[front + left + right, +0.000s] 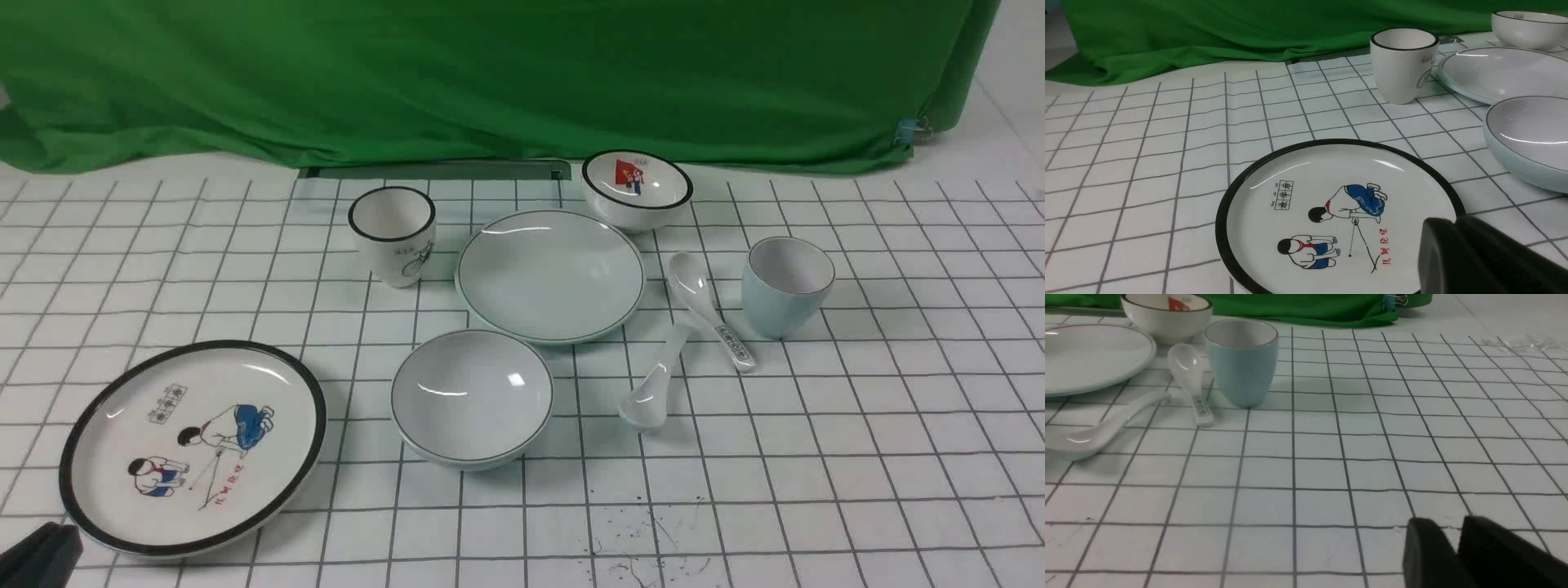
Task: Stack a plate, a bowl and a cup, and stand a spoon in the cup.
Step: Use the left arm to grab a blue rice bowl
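Note:
The plain plate [551, 273] lies mid-table, and the plain bowl [472, 396] stands just in front of it, apart from it. To the right stands the pale blue cup [785, 286] [1243, 363], upright and empty. Between plate and cup lies the unmarked spoon [657, 384] [1094, 430], bowl end toward me. My left gripper [41, 555] [1455, 222] is shut and empty, low at the near left edge of the cartoon plate. My right gripper [1447, 524] is out of the front view; it hovers over bare cloth well short of the cup, its tips slightly apart with nothing between.
A black-rimmed cartoon plate [196, 445] sits near left. A black-rimmed bicycle cup [393, 235] and a small bowl with a red picture [637, 188] stand at the back. A label-handled spoon [710, 310] lies beside the cup. Green cloth [490, 73] hangs behind.

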Robot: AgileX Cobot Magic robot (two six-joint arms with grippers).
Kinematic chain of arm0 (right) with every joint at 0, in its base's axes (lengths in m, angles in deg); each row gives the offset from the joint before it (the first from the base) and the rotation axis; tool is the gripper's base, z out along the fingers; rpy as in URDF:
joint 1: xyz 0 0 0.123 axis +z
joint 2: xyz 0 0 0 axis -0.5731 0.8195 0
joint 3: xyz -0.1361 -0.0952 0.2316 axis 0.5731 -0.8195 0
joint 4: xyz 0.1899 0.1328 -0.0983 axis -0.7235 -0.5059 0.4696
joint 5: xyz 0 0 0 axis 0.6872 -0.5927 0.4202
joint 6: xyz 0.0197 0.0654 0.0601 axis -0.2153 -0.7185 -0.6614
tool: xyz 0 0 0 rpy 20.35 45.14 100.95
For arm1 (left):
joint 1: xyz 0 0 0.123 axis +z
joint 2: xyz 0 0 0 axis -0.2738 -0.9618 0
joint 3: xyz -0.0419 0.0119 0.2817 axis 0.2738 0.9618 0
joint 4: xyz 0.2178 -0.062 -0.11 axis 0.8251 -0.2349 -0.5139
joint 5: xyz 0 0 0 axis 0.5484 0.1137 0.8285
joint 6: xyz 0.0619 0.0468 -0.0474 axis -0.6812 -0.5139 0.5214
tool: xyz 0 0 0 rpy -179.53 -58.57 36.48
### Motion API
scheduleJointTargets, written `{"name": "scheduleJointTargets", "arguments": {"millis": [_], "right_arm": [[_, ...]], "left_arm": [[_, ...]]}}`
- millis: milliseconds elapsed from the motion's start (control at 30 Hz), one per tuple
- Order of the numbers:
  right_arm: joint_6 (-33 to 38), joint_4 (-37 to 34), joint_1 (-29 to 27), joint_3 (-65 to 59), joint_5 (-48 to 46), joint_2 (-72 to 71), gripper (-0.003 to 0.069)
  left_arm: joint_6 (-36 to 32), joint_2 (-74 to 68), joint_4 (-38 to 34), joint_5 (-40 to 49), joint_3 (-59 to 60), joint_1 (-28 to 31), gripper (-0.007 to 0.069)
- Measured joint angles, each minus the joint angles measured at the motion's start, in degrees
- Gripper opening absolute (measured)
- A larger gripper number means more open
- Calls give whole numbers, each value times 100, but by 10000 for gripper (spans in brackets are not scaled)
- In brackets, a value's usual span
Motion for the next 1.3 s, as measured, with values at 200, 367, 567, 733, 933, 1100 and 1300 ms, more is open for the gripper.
{"name": "scheduleJointTargets", "arguments": {"millis": [200,367,567,733,933,1100,1300], "right_arm": [[0,0,0,0,-5,0,177],[0,0,0,0,-5,0,191],[0,0,0,0,-5,0,209],[5,0,0,0,-5,0,221],[10,6,0,0,-5,0,235],[10,17,0,0,-5,0,239],[10,17,0,0,803,0,238]], "left_arm": [[0,0,5,0,0,0,-29],[-6,0,5,0,0,0,-29],[-6,0,5,0,0,0,-29],[-6,0,5,0,0,0,-29],[-6,0,5,-2,0,0,-29],[-1,0,6,-225,0,0,-29],[-1,0,33,-1407,0,0,-29]]}}
